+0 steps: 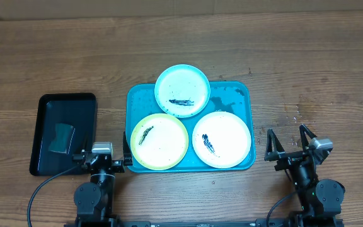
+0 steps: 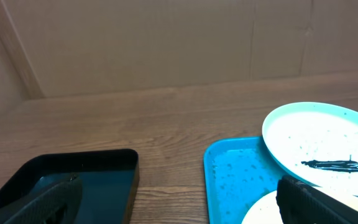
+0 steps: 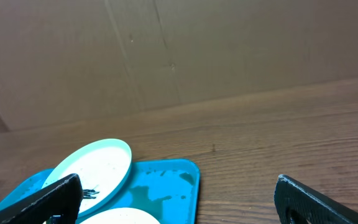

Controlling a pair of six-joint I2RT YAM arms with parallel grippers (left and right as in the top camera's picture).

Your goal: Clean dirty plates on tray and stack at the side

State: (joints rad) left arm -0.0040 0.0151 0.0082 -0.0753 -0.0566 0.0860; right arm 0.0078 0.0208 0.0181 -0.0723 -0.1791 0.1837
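Roughly midway along the near edge of the tabletop [image 1: 333, 75] sits the turquoise tray [image 1: 233, 97], its long side parallel to that edge. All three dirty plates are on it. The light-blue-rimmed plate [image 1: 181, 91] is at the far side, resting tilted across the tray's far rim so that part of it hangs over the wood; a dark streak lies near its middle. The yellow-green-rimmed plate [image 1: 159, 142] fills the tray's near-left corner and carries a slanted dark smear. The white plate [image 1: 221, 140] fills the near-right corner, side by side with the yellow-green one, with a smear left of its centre. The bare far-right corner of the tray floor looks wet.

Towards the left edge of the tabletop lies a black tray [image 1: 46, 142], apart from the turquoise one. Inside it is a small dark grey-green pad [image 1: 62, 139], possibly a sponge, though the overhead view is too coarse to be sure.

The left tool [image 1: 101, 159] is raised at the near edge, between the black tray and the turquoise tray, its fingers spread wide with nothing between them. The right tool [image 1: 288, 144] sits near the tabletop's near edge, just right of the turquoise tray's near-right corner, fingers likewise spread wide and empty.
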